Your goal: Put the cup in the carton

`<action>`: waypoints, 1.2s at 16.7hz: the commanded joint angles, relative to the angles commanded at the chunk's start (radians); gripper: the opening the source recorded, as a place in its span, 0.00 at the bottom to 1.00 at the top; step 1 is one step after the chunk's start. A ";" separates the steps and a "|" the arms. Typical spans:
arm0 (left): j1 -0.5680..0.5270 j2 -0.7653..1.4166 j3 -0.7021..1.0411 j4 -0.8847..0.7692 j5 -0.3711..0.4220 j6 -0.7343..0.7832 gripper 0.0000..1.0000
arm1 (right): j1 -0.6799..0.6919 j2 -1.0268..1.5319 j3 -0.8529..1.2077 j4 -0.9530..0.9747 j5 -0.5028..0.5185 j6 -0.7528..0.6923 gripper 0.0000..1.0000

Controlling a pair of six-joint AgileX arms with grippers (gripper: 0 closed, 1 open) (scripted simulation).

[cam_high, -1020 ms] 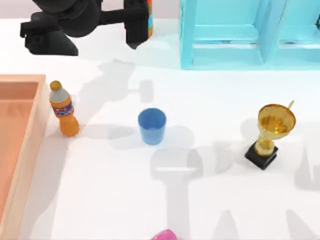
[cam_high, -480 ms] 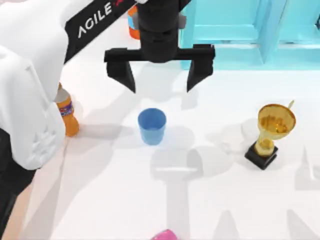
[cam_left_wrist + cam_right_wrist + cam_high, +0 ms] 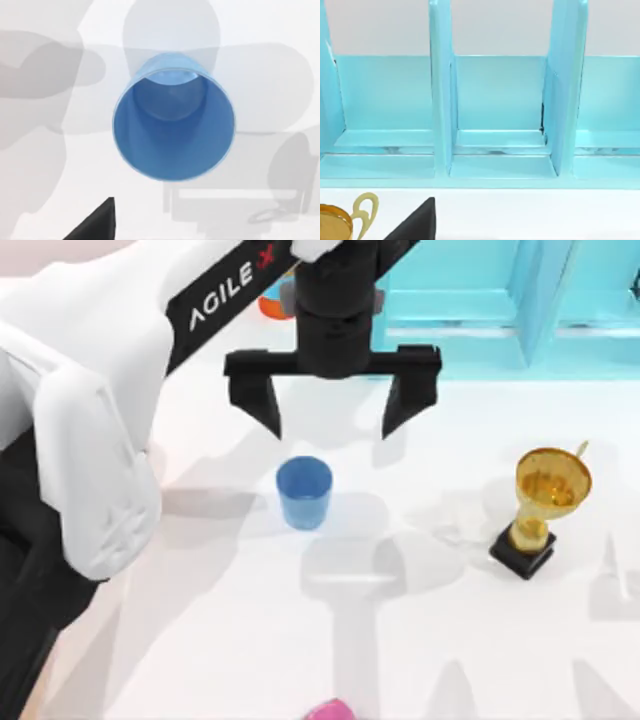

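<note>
The blue cup (image 3: 304,492) stands upright on the white table near the middle of the top view. My left gripper (image 3: 332,424) hangs open just behind it, black fingers (image 3: 265,405) spread wider than the cup. The left wrist view looks down into the cup (image 3: 173,131), with one finger (image 3: 95,225) at the frame's edge. The carton is hidden under my left arm (image 3: 90,420). One finger (image 3: 415,224) of my right gripper sits off to the side, as an open one does, facing the shelf.
A light-blue shelf frame (image 3: 480,310) stands at the back right. A gold trophy on a black base (image 3: 540,508) is to the right of the cup. A pink object (image 3: 330,710) peeks in at the front edge, and an orange item (image 3: 272,302) behind the left arm.
My left arm swung in from the back left, then edged right and closer to the cup. It now covers the orange bottle and the carton. The cup has not moved.
</note>
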 joint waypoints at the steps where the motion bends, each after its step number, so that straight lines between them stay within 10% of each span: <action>1: 0.005 0.000 -0.002 0.002 0.000 0.001 1.00 | 0.000 0.000 0.000 0.000 0.000 0.000 1.00; 18: 0.002 -0.035 -0.462 0.427 0.000 0.002 1.00 | 0.000 0.000 0.000 0.000 0.000 0.000 1.00; 20: 0.002 -0.035 -0.462 0.427 0.000 0.002 0.85 | 0.000 0.000 0.000 0.000 0.000 0.000 1.00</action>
